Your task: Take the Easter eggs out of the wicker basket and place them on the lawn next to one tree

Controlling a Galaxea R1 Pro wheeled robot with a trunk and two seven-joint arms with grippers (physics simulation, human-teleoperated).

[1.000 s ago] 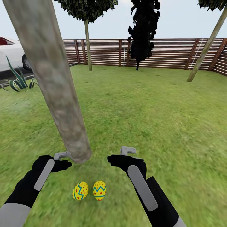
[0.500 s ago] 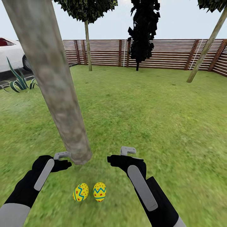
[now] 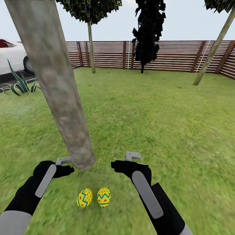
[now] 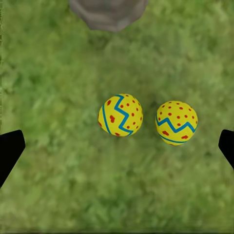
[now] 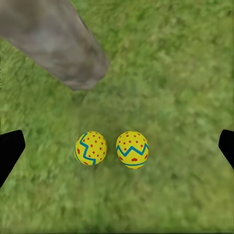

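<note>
Two yellow Easter eggs with blue zigzags, one (image 3: 84, 197) beside the other (image 3: 103, 197), lie on the lawn (image 3: 147, 114) close to the foot of a thick grey-brown tree (image 3: 62, 98). My left gripper (image 3: 67, 169) hovers to the left of the trunk's base, above the eggs, and is open and empty. My right gripper (image 3: 116, 164) hangs to the right of the base, also open and empty. The left wrist view looks down on both eggs (image 4: 120, 115) (image 4: 176, 122) between wide-apart fingertips (image 4: 9, 151). The right wrist view shows them (image 5: 90, 148) (image 5: 132, 149) below the trunk (image 5: 58, 44). The wicker basket is out of view.
A brown slat fence (image 3: 176, 54) bounds the garden at the back. In front of it stand a thin-trunked tree (image 3: 91, 49), a black cypress-like tree (image 3: 147, 32) and a leaning trunk (image 3: 213, 49). A white car (image 3: 11, 55) and a spiky plant (image 3: 19, 85) are at far left.
The whole head picture has slid very slightly, so the camera has shifted a little. Both arms hold the same pose and the two eggs lie where they were.
</note>
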